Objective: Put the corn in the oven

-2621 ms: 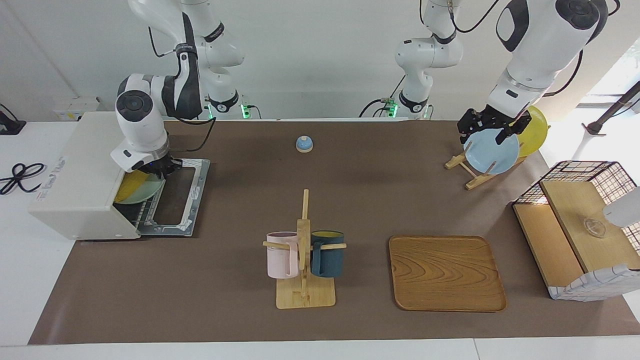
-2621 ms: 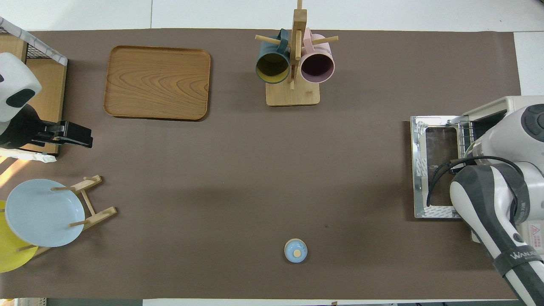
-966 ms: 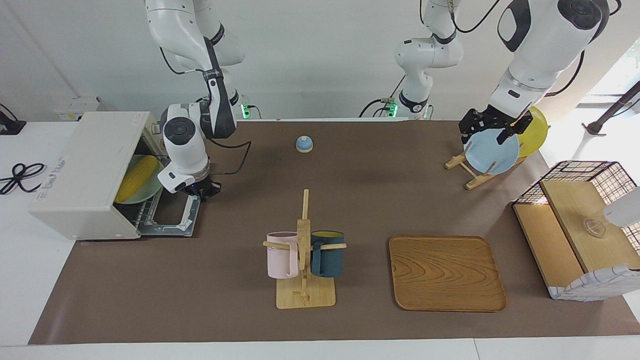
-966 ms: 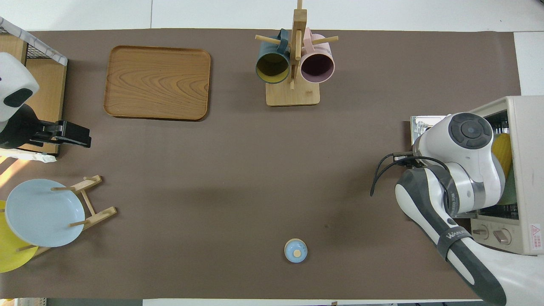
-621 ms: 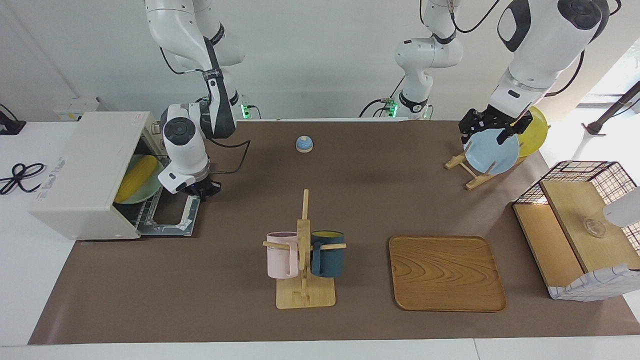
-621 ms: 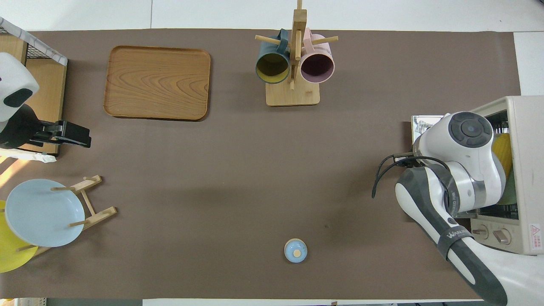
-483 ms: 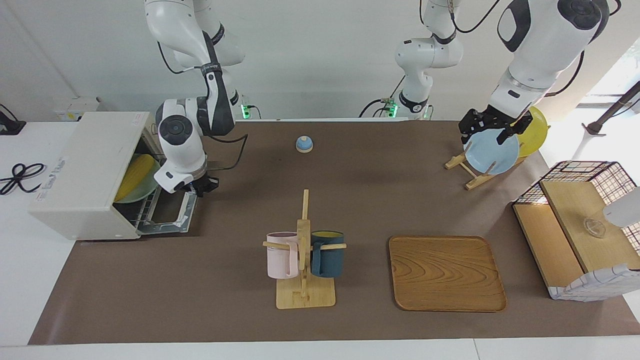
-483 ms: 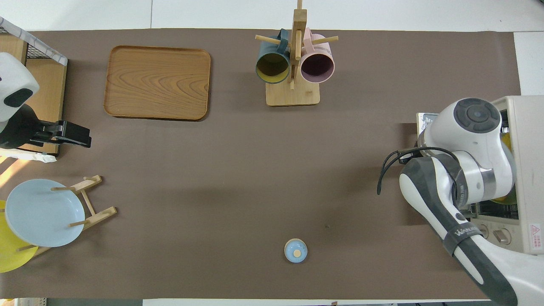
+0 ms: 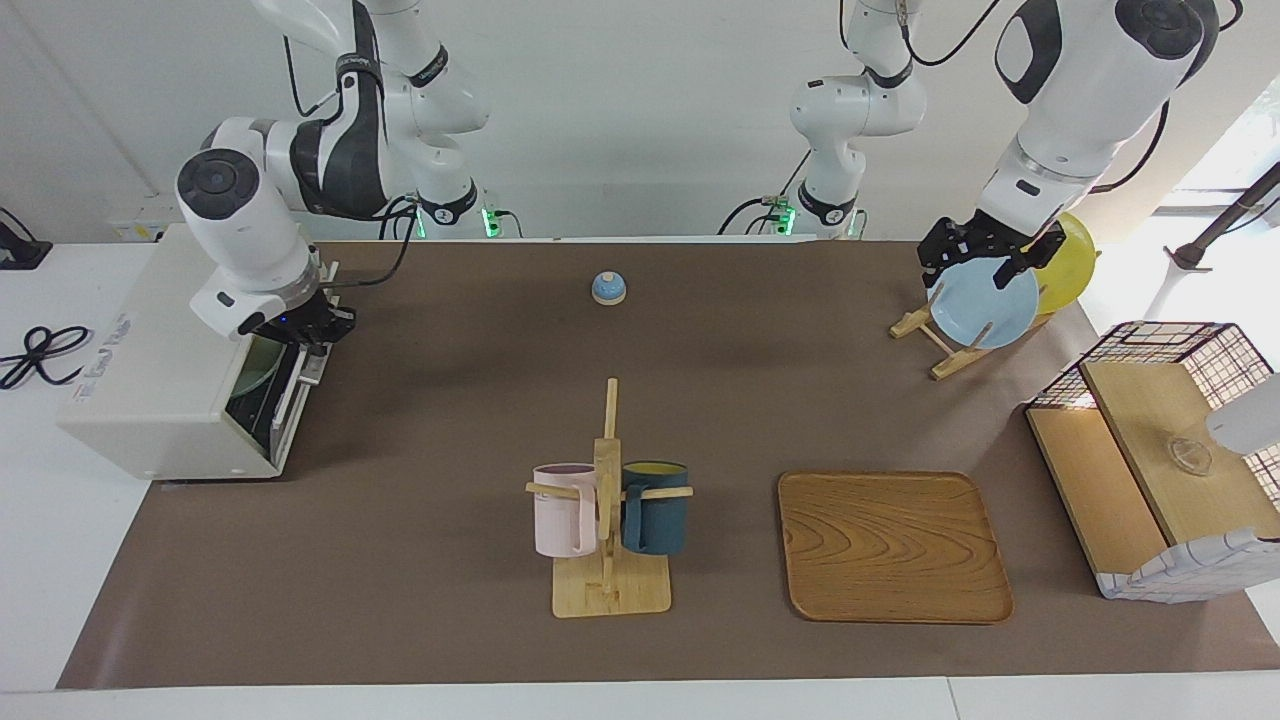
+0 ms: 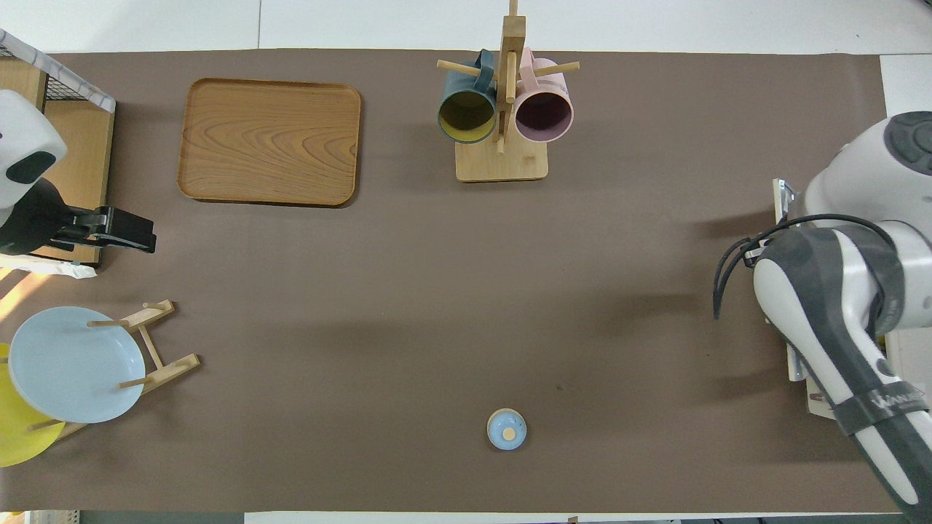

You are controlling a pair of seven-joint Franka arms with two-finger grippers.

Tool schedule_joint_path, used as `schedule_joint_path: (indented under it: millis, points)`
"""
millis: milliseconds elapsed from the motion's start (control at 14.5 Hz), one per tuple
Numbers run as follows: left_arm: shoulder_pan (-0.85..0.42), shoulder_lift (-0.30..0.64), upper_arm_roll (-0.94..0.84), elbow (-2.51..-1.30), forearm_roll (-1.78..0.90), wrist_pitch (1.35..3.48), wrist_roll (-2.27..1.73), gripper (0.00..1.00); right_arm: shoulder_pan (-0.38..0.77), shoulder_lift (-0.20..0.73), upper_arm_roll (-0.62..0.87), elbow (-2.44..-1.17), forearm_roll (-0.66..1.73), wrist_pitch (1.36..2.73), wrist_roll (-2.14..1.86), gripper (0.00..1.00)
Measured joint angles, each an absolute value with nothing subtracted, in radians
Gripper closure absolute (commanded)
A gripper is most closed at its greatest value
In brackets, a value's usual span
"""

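The oven (image 9: 170,360) door has swung up nearly shut since a moment ago, the right tool (image 9: 300,330) at its top edge, grip unreadable. The corn is probably inside, hidden. The left tool (image 9: 985,255) waits over the plate rack (image 9: 940,340), grip unclear.

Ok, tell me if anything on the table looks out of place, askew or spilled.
Nothing stands out. The oven door stands nearly upright, almost shut, with the right gripper at its top edge. Both mugs hang on their rack, the plates sit in their stand under the waiting left gripper, nothing spilled.
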State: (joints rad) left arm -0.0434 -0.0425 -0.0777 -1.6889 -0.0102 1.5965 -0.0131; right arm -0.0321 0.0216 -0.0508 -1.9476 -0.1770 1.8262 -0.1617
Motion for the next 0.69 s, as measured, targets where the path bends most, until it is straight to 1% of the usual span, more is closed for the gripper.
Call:
schedule_joint_path:
  millis: [276, 552, 621, 690]
  points:
    - [-0.043, -0.042, -0.078, -1.689, -0.010, 1.596, -0.013, 0.00, -0.059, 0.000, -0.056, -1.943, -0.190, 1.785, -0.226, 1.00]
    - [-0.043, -0.042, -0.078, -1.689, -0.010, 1.596, -0.013, 0.00, -0.059, -0.044, -0.055, -1.904, -0.199, 1.684, -0.249, 1.00]
    - [-0.043, -0.042, -0.078, -1.689, -0.010, 1.596, -0.013, 0.00, -0.057, -0.049, -0.048, -1.875, -0.197, 1.650, -0.249, 0.95]
    - [-0.043, -0.042, -0.078, -1.689, -0.010, 1.596, -0.013, 0.00, -0.054, -0.050, -0.042, -1.841, -0.185, 1.624, -0.249, 0.87]
